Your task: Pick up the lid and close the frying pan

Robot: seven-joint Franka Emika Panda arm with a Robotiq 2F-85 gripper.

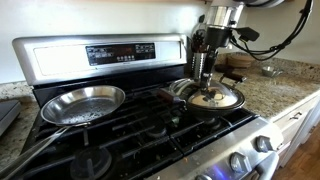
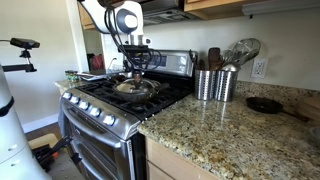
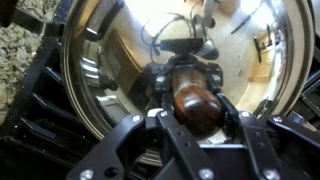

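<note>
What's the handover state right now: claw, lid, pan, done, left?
Claw: fingers either side of the lid's knob; it's gripping.
Lid: over the frying pan on a stove burner, apparently resting on it.
Silver pan: on another burner, not involved.
Done: lid is at the pan.
Left: check the seating, open the claw, lift clear.

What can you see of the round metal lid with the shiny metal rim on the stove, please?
The round, shallow-domed metal lid has a shiny metal rim and a dark brown central knob. Its surface is strongly reflective in the wrist view. It lies level, knob up, over a burner of the black stove, apparently seated on a dark pan, little of which shows. The gripper straddles the knob from above, closed on it.
</note>
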